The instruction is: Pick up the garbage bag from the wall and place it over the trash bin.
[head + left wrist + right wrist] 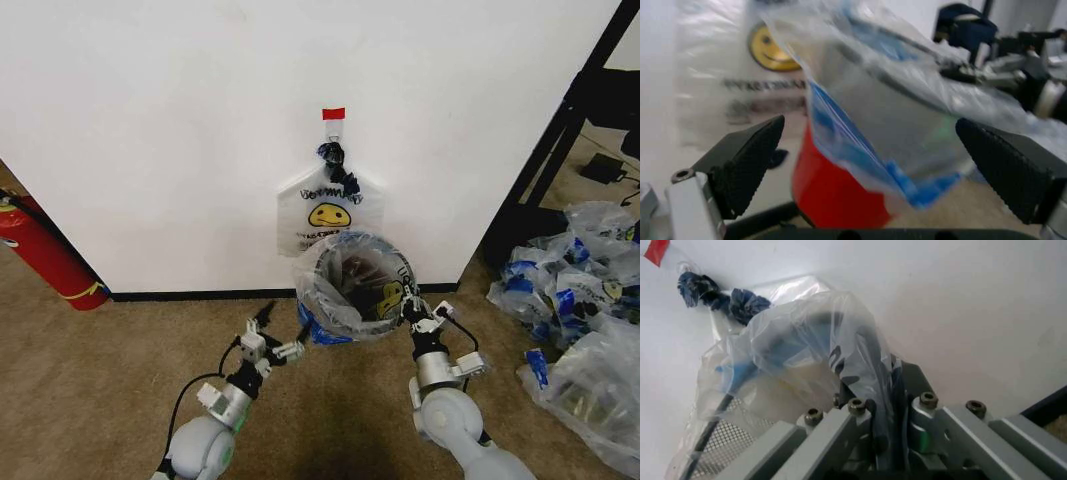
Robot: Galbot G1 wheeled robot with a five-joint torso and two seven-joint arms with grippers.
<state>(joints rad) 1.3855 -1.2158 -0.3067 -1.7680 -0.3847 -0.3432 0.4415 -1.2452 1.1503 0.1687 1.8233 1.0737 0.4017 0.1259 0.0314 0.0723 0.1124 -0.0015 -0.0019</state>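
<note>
The garbage bag (375, 262), thin whitish plastic with a yellow smiley, is draped over the round black trash bin (347, 283), which stands at the foot of the white wall (160, 130). My right gripper (417, 313) is shut on the bag's rim at the bin's right side; the right wrist view shows the plastic (807, 350) pinched between its fingers (860, 430). My left gripper (281, 333) is open just left of the bin. Between its spread fingers (750, 160) the left wrist view shows the bag (900, 105) and the bin's red base (830, 195).
A similar smiley bag (325, 212) hangs from the hook under red tape (333, 113) right behind the bin. A red fire extinguisher (45, 255) leans at the left. Heaped clear bags (580, 300) lie at the right beside a black rack (565, 130).
</note>
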